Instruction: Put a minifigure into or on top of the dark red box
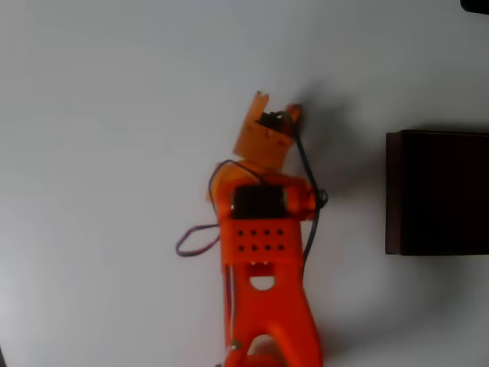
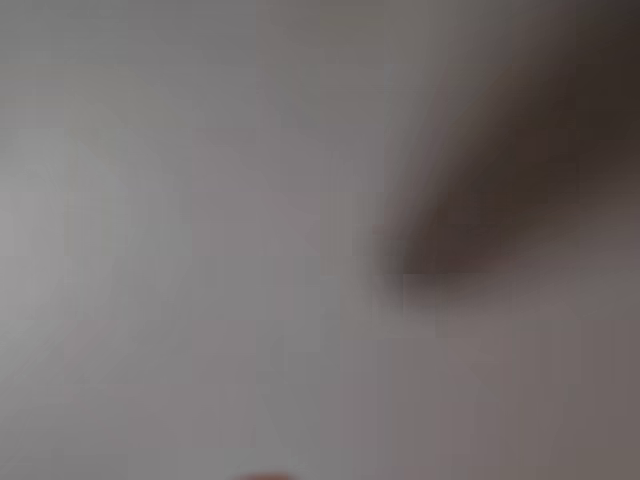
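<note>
In the overhead view the orange arm reaches up the middle of the white table, and its gripper (image 1: 276, 108) points toward the far edge. The dark red box (image 1: 437, 193) stands at the right edge of that view. It has maroon walls and a near-black inside, and it sits well apart from the gripper, to its right and a little nearer. The minifigure is out of view; a small dark part between the fingers is too blurred to name. The wrist view is a blur of pale table with a dark shadow at the upper right.
The white table (image 1: 107, 153) lies bare to the left of the arm and between the arm and the box. Dark cables (image 1: 199, 238) loop off the arm's left side. A small dark object (image 1: 475, 4) sits at the top right corner.
</note>
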You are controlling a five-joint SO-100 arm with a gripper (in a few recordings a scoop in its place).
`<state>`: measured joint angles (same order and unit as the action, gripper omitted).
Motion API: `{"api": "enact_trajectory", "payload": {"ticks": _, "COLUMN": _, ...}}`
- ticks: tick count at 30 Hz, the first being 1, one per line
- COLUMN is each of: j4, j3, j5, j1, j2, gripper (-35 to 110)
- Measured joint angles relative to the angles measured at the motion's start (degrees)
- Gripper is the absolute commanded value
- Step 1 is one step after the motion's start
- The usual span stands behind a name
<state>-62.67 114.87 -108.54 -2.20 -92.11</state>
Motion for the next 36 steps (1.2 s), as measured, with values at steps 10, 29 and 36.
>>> {"api": "enact_trajectory", "payload": {"ticks": 10, "j4": -0.09, "j3": -6.94, "j5": 3.43, "j1": 2.20, "j2": 5.98, "gripper": 28}}
{"api": "enact_trajectory", "payload": {"ticks": 29, "j4": -5.54, "j3": -21.01, "j5": 8.17, "j1": 4.04, "j2": 16.61, "gripper": 28}}
{"api": "enact_trajectory", "payload": {"ticks": 36, "j4": -7.47, "j3": -26.81, "j5": 10.11, "j1": 4.83, "j2": 20.30, "gripper": 28}}
